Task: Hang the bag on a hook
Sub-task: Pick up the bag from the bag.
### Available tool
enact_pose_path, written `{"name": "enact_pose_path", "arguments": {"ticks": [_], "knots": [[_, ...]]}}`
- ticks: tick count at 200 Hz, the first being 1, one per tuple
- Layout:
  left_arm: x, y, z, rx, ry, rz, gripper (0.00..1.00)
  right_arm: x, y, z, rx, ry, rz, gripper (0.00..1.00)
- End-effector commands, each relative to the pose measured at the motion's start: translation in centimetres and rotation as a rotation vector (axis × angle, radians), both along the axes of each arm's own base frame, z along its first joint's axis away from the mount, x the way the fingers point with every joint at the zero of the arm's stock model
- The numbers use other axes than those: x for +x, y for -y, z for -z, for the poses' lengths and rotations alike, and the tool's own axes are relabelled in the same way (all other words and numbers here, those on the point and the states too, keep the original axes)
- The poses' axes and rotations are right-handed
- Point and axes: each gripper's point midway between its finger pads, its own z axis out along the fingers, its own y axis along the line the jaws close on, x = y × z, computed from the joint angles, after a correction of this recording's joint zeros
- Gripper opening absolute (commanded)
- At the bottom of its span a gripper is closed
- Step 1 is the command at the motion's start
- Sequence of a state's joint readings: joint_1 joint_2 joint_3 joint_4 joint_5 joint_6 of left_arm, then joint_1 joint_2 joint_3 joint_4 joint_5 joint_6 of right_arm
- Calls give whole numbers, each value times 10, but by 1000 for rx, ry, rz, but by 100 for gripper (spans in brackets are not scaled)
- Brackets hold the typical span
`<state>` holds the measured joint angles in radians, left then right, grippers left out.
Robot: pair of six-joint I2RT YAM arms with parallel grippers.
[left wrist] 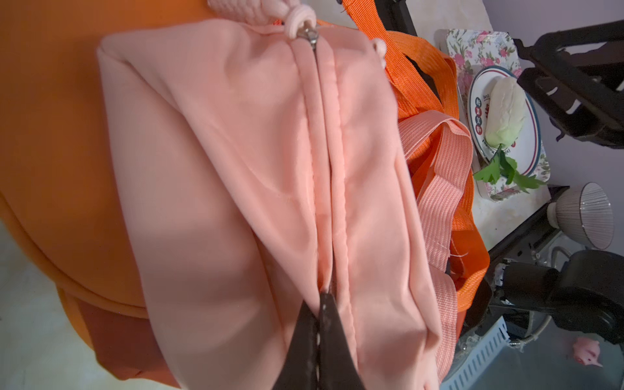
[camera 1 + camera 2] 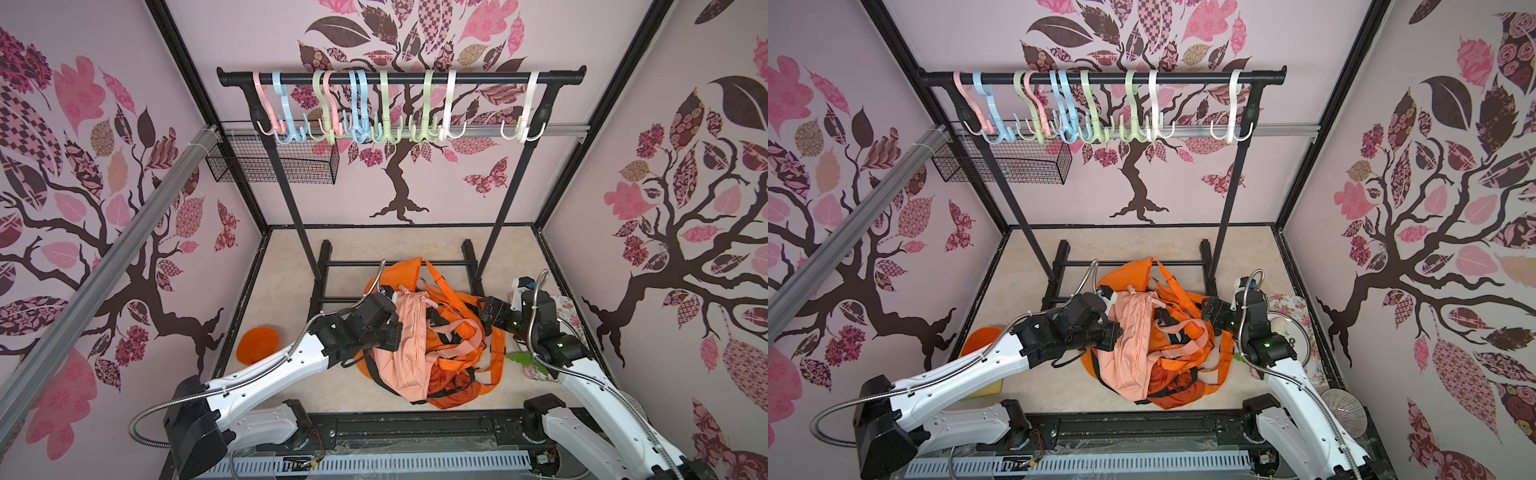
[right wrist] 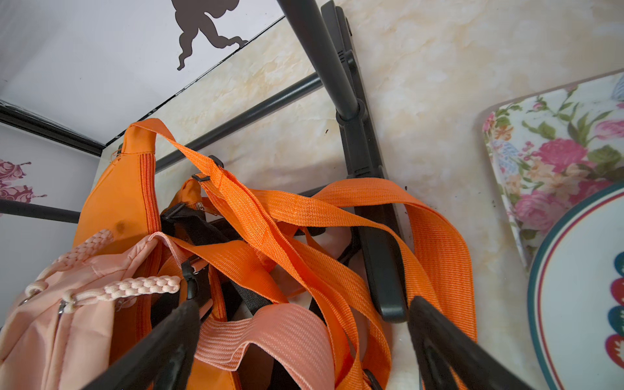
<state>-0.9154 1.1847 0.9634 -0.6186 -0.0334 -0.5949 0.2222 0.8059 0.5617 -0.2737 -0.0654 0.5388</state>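
pink waist bag (image 2: 409, 349) lies on top of a heap of orange bags (image 2: 453, 386) mid-bench, not on any hook. the heap's 12 o'clock edge overlaps the base bars of the rack (image 2: 399, 262).

left claw (image 1: 322, 304) is pressed together, tips on the pink bag's zipper seam; can't tell if cloth is caught between them.

right claw (image 3: 304, 304) is spread wide at the heap's 3 o'clock side, over loose orange straps (image 3: 263, 216). one strap is draped across the rack's foot (image 3: 381, 270).

hooks (image 2: 384, 124) are crowded from 11 to 12 o'clock on the rail (image 2: 399, 77). a lone white hook (image 2: 525, 120) hangs at 1 o'clock, with bare rail between it and the rest.

open bench (image 2: 291, 374) from 7 to 8 o'clock of the heap. orange disc (image 2: 257, 345) sits at 9 o'clock, near the bench's side edge. floral tray (image 2: 567, 309) is at 3 o'clock, against the far side edge.
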Motion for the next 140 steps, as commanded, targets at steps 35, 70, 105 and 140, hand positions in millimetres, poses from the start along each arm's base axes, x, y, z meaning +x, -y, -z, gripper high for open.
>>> {"name": "enact_pose_path", "arguments": {"ticks": [35, 70, 105, 140], "knots": [[13, -16, -120, -115, 266, -9, 0, -4, -8, -15, 2, 7, -57, 92], [16, -35, -138, -142, 293, -39, 0, -6, -22, -17, -7, -14, -131, 86], [22, -48, -133, -146, 286, -69, 0, -12, -49, -11, -114, -51, -243, 80], [23, -51, -125, -130, 281, -78, 0, -15, -71, 7, -265, -110, -309, 72]]}}
